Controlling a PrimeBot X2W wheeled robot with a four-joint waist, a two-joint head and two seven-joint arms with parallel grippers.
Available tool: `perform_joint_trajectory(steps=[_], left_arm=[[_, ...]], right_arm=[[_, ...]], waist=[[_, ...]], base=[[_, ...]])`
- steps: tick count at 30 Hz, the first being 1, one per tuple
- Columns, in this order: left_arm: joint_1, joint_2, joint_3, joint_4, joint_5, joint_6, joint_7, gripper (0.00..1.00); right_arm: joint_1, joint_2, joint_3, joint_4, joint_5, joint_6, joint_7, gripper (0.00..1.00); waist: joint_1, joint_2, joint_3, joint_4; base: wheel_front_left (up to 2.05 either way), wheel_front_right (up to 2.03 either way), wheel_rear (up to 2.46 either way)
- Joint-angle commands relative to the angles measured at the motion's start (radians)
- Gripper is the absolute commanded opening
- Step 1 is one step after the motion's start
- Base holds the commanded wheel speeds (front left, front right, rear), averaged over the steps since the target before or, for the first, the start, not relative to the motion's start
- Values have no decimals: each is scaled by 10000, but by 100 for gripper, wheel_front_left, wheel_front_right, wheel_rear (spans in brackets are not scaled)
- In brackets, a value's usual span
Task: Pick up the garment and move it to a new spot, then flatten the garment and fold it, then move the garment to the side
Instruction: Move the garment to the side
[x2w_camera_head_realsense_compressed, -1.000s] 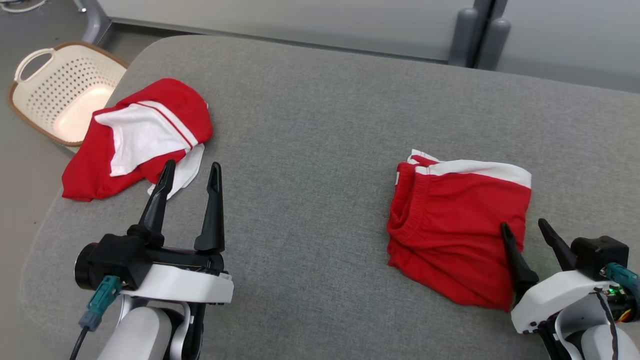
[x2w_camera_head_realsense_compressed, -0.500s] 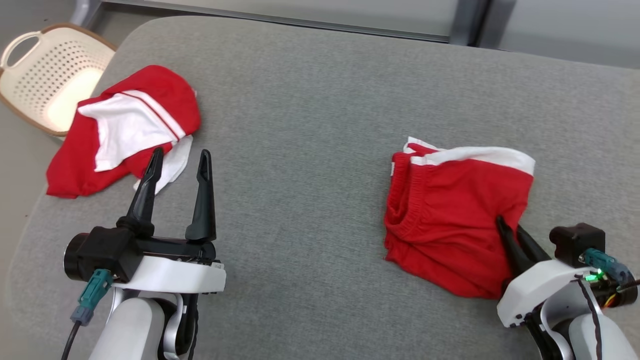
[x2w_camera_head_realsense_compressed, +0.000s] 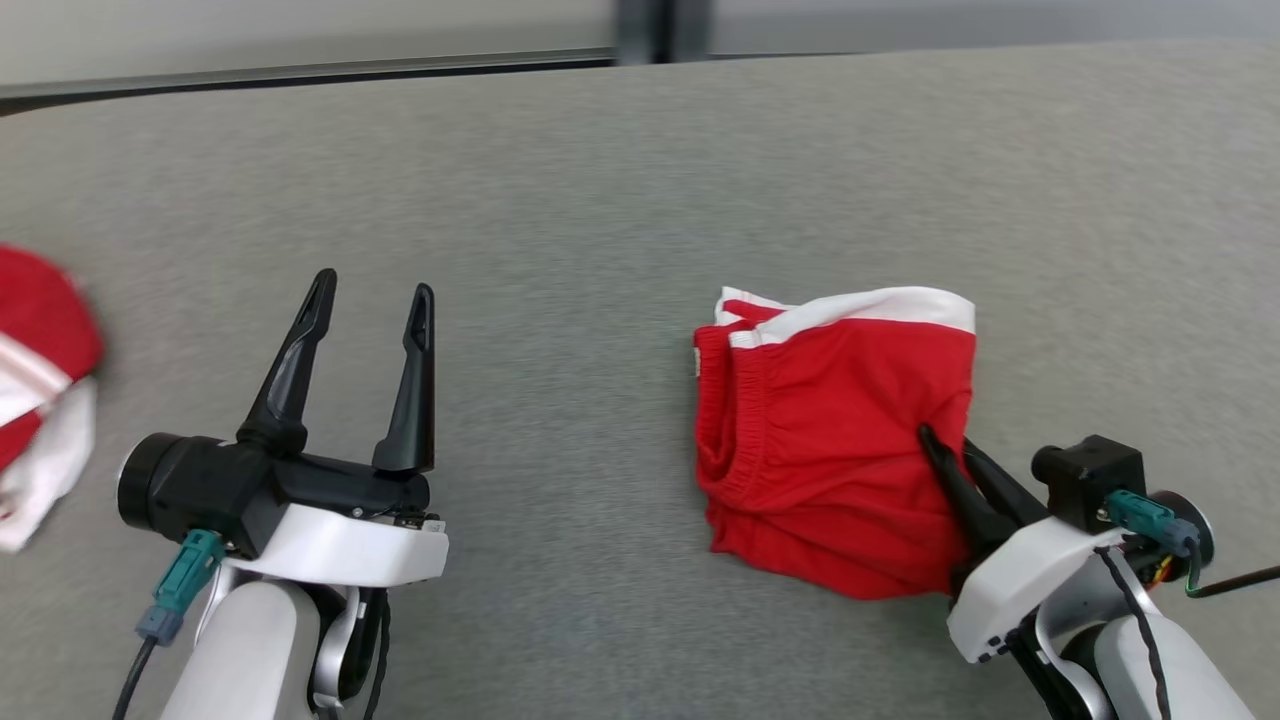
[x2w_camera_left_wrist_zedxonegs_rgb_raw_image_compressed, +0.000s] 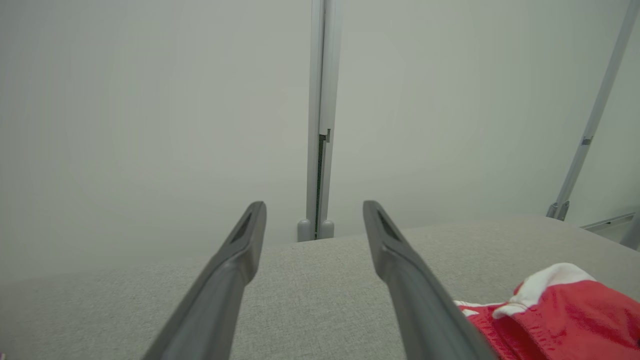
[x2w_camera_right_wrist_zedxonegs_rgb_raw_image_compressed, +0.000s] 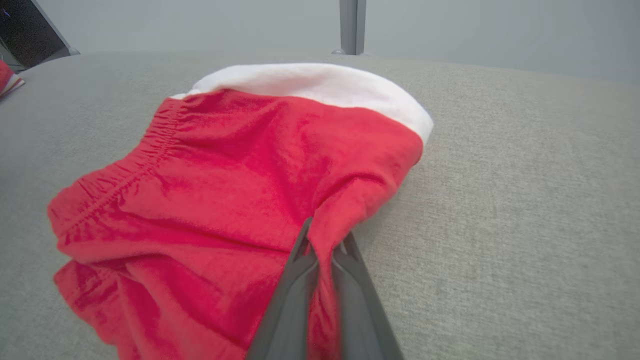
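The garment (x2w_camera_head_realsense_compressed: 830, 430) is a pair of red shorts with a white hem band, folded and lying on the grey padded table (x2w_camera_head_realsense_compressed: 600, 200). My right gripper (x2w_camera_head_realsense_compressed: 945, 445) is shut on a pinch of red cloth at the garment's right edge; the right wrist view shows the cloth of the garment (x2w_camera_right_wrist_zedxonegs_rgb_raw_image_compressed: 240, 180) bunched between the closed fingers (x2w_camera_right_wrist_zedxonegs_rgb_raw_image_compressed: 300, 260). My left gripper (x2w_camera_head_realsense_compressed: 372, 292) hovers open over bare table to the garment's left, with nothing between its fingers. In the left wrist view the garment (x2w_camera_left_wrist_zedxonegs_rgb_raw_image_compressed: 560, 310) lies at the lower right of the left gripper (x2w_camera_left_wrist_zedxonegs_rgb_raw_image_compressed: 314, 215).
A second red and white garment (x2w_camera_head_realsense_compressed: 35, 380) lies at the table's left edge, partly cut off. A pale wall with a grey post (x2w_camera_left_wrist_zedxonegs_rgb_raw_image_compressed: 320, 125) stands behind the table's far edge.
My right gripper has shut on the garment's right edge, bunching the cloth. The head camera has swung right, so the basket and most of the other garment have left the picture.
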Motion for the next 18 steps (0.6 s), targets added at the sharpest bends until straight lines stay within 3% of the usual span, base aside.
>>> perform_joint_trajectory(steps=[1,10,18], left_arm=[[-176,97,-44,-27,82,-81,-39,100],[-912,461,-501,-614,448,-410,410,100],[-1689,733,-904,-1620,774,-660,949,100]], right_arm=[[-259,-92,186,86,117,-7,-211,0],[-1996,-1027,1054,1194,513,-14,-1033,0],[-4038,-2793,-510,3321,739,-12,-1775,0]], waist=[[0,0,328,-1493],[0,0,1373,-2990],[0,0,2774,-2976]], base=[[0,0,0],[0,0,0],[0,0,0]])
